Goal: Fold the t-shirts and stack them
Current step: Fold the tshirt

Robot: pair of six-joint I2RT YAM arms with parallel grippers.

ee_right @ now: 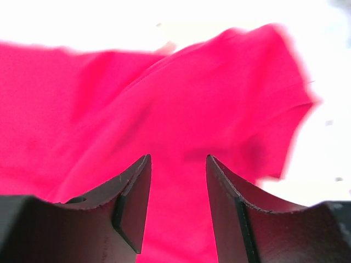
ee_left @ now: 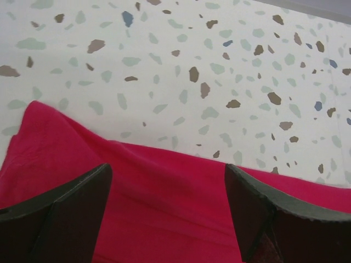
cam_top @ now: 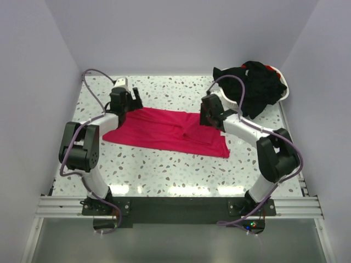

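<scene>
Plenty of open speckled tabletop along the near side, plus another bare strip behind the flat pinkish-red fabric t-shirt. The far right corner's cramped: a white plastic basket heaped with black fabric t-shirts, and the right arm just beside it. Plain pale walls box in the sides and back.

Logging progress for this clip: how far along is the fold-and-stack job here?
Done: nothing is stacked yet. In hand: the red t-shirt lies spread on the table, with the left end effector open and the right end effector partly open, closing, over its far edge. Left: folding it, then the black t-shirts heaped in the white basket.
</scene>
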